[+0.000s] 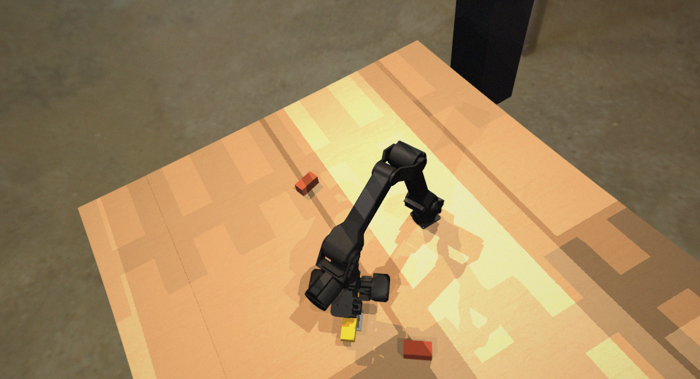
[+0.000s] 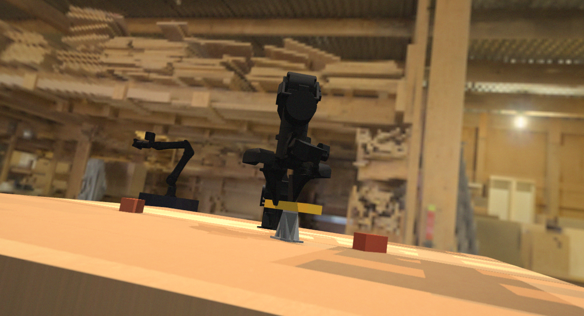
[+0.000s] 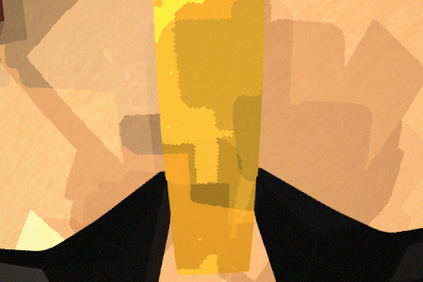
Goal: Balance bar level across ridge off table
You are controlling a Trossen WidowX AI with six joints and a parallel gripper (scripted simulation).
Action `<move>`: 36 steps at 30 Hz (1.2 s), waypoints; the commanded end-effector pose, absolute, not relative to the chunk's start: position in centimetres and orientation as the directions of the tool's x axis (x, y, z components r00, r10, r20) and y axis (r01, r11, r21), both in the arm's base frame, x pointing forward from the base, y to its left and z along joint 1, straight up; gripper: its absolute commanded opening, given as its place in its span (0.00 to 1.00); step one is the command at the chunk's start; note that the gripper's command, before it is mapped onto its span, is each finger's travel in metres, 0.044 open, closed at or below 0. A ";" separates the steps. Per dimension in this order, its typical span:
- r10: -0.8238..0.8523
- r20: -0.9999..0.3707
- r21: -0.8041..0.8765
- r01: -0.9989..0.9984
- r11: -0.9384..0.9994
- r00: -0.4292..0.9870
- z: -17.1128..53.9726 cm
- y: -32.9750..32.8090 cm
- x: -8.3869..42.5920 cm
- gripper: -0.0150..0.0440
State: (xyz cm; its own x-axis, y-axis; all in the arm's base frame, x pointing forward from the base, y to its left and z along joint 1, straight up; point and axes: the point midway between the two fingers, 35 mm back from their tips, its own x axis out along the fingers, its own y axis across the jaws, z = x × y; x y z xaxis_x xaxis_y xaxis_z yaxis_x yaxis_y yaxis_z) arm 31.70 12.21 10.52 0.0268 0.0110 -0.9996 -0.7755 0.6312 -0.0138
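Observation:
The yellow bar (image 1: 348,329) (image 2: 310,208) (image 3: 211,62) is clear of the table and runs across the top of the grey ridge (image 1: 359,322) (image 2: 288,227). In the exterior view its underside meets or nearly meets the ridge top; a thin gap cannot be ruled out. The bar looks about parallel to the table. My gripper (image 2: 284,202) (image 3: 211,180) is shut on the bar, one finger on each side, nearer one end in the wrist view. The ridge is hidden under the bar in the wrist view, and the arm covers much of the bar in the top view.
One red block (image 1: 417,350) (image 2: 369,242) lies to the right of the ridge in the top and exterior views. Another red block (image 1: 307,182) (image 2: 132,205) lies farther off to the left. A second dark arm (image 2: 179,167) stands in the background.

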 end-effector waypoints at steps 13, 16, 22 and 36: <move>0.011 -1.000 -0.014 -0.776 0.631 0.027 10.5 12.2 31.7 0.25; 0.011 -1.000 -0.014 -0.776 0.631 0.027 10.5 12.2 31.7 0.25; 0.011 -1.000 -0.014 -0.776 0.631 0.027 10.5 12.2 31.7 0.25; 0.011 -1.000 -0.014 -0.776 0.631 0.027 10.5 12.2 31.7 0.54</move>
